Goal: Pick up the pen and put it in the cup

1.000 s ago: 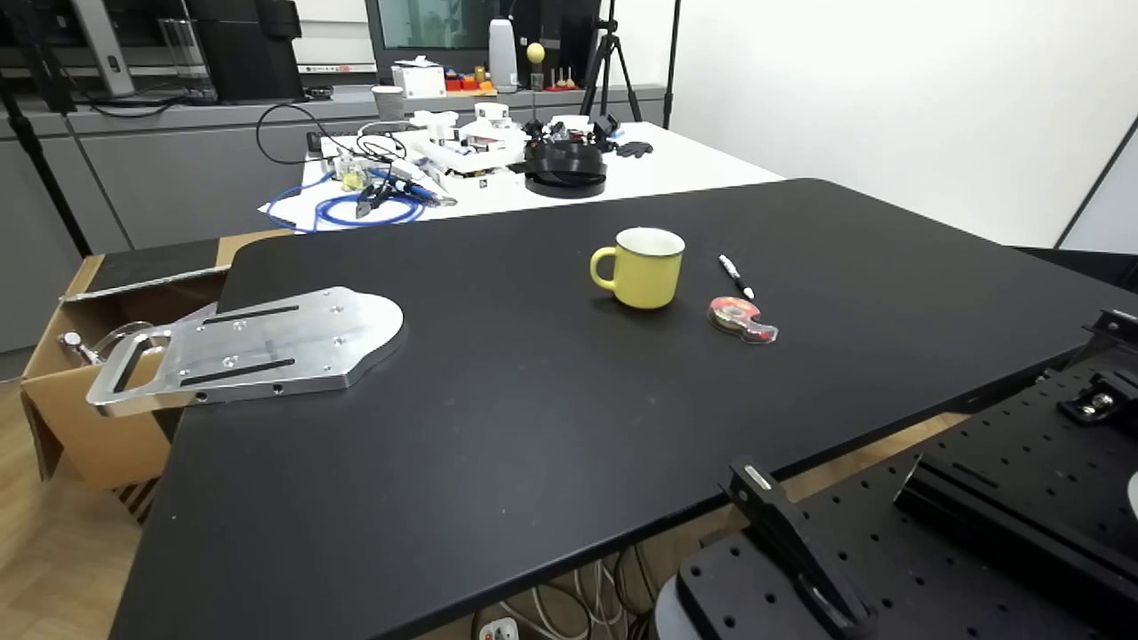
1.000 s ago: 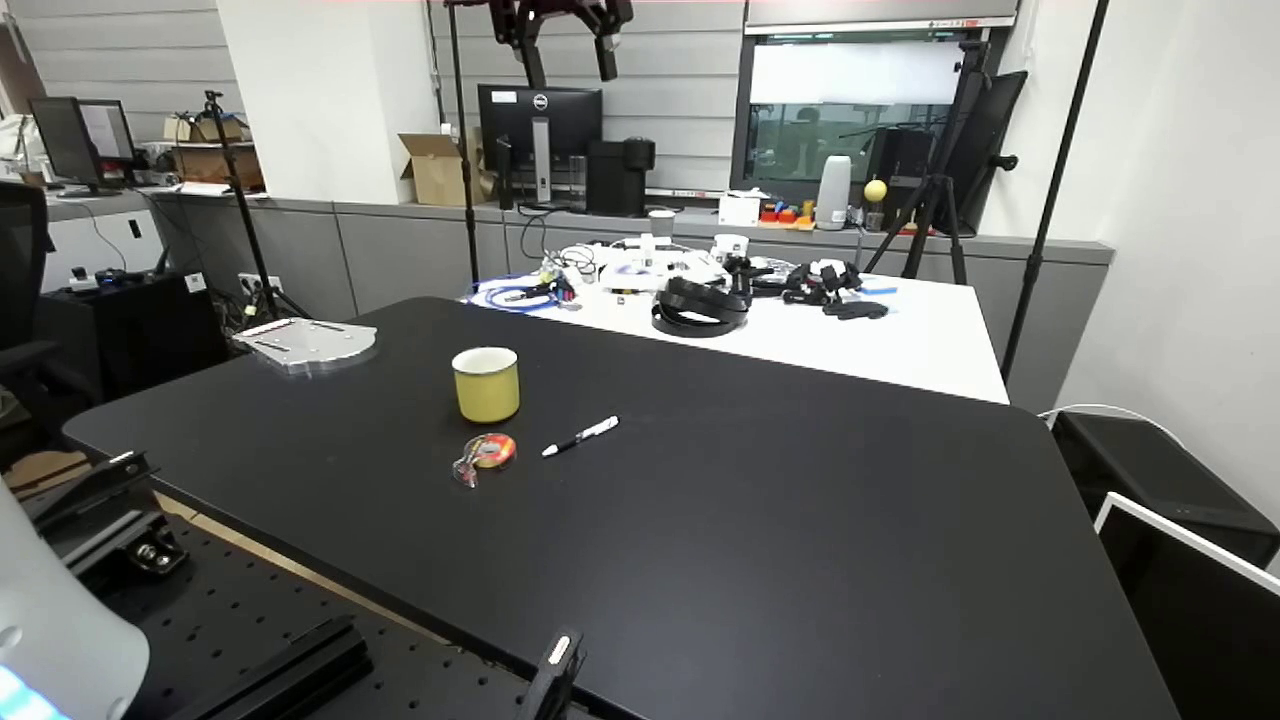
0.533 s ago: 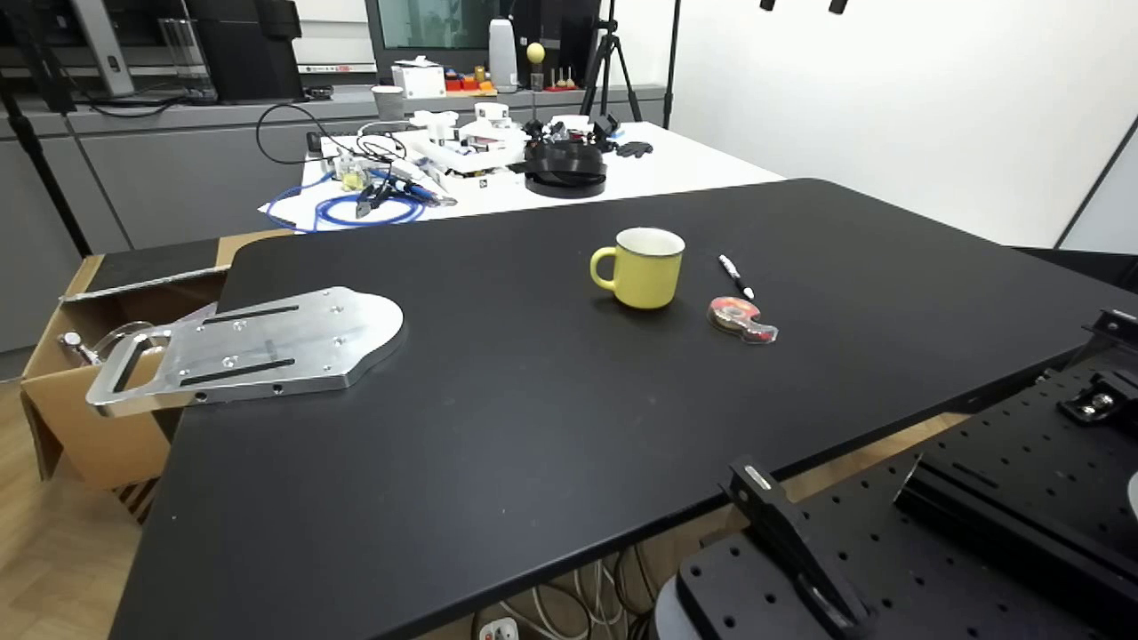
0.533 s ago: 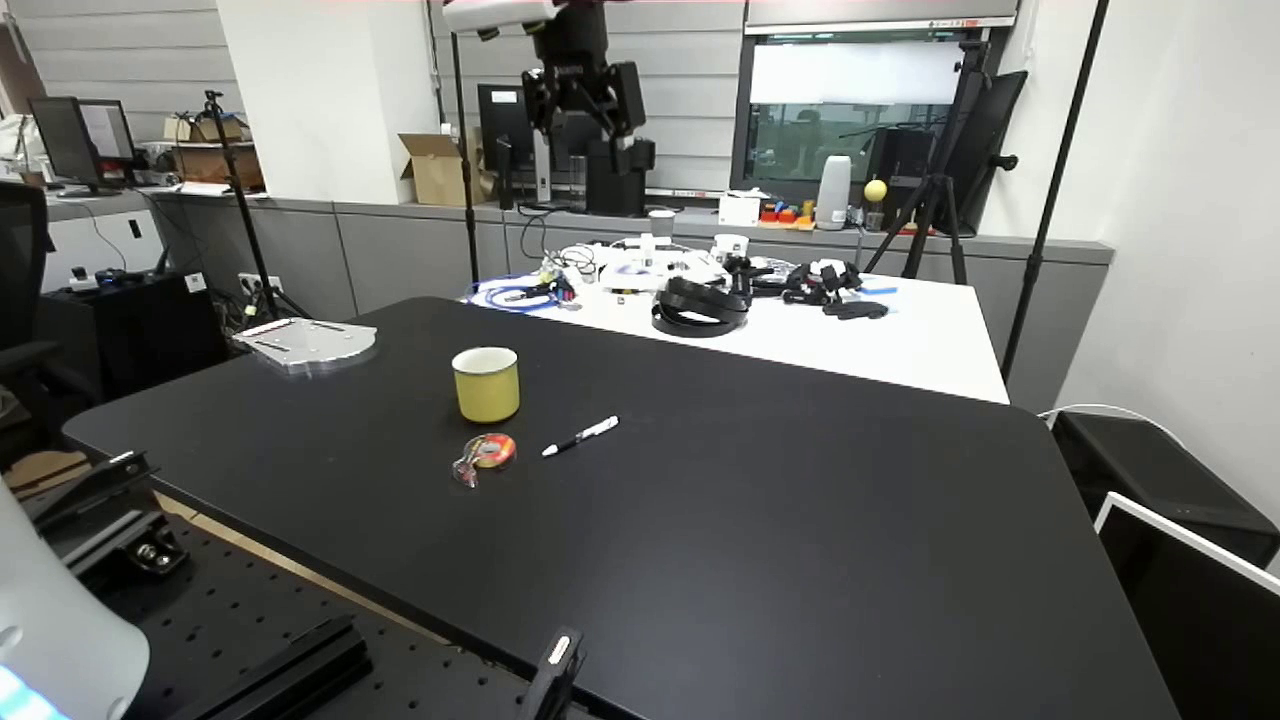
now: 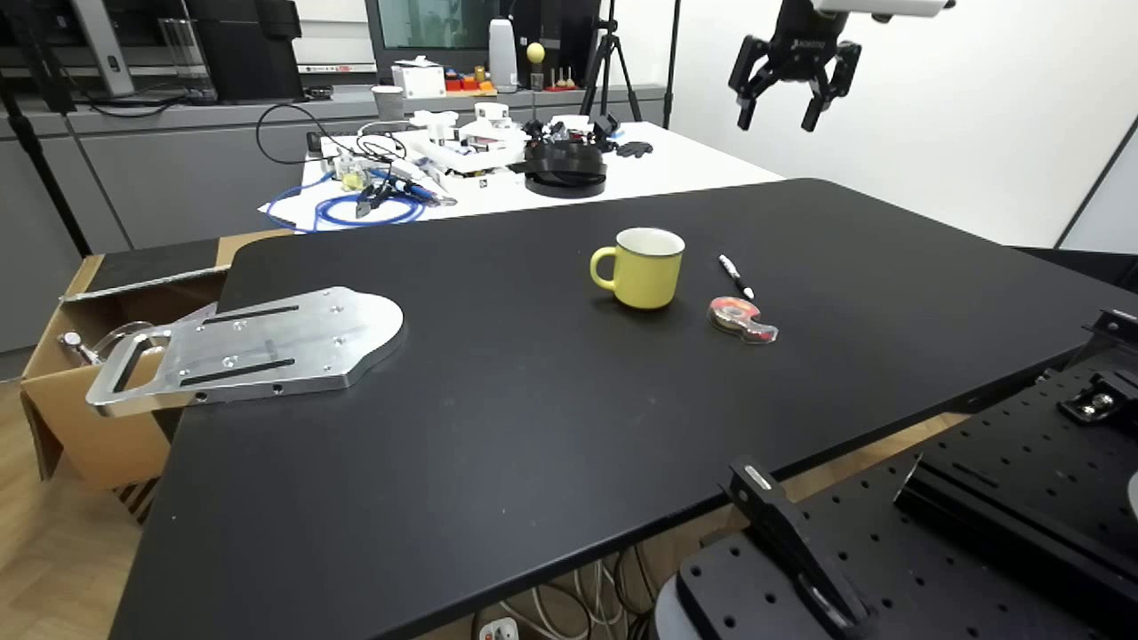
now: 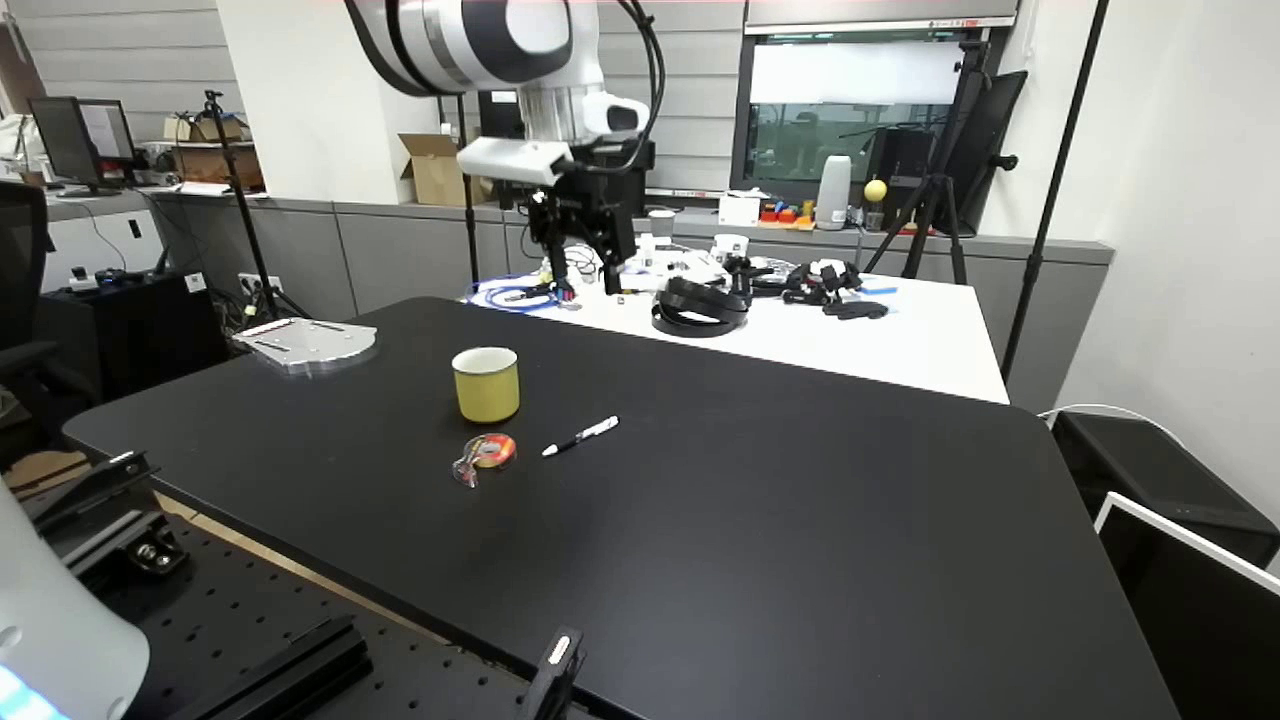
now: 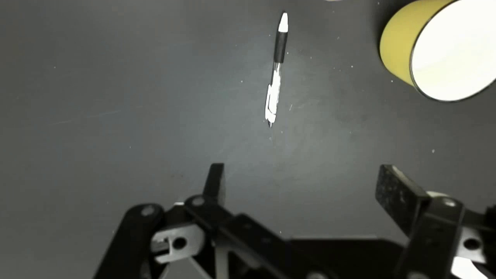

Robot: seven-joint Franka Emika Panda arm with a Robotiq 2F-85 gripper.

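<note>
Wrist view: jaws spread wide, gripping nothing; the pen point(image 7: 276, 79) lies flat on the tabletop point(image 7: 155, 116), apart from the cup point(image 7: 401, 40). Closing too high, I judge, would miss anything so slim.

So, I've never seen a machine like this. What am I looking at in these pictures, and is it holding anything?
This is a robot arm with a two-fingered gripper at its end, a bit like a simple hand. Two pictures come from cameras standing apart from the robot, looking across the black table. The third comes from its wrist, looking down, so the fingers show low in the picture.

On the table, a yellow mug stands upright. A white-and-black click pen and a clear tape dispenser lie near it, and a silver metal plate partly overhangs the table's edge.

Nothing is held: the fingers stand open, above the table.
</note>
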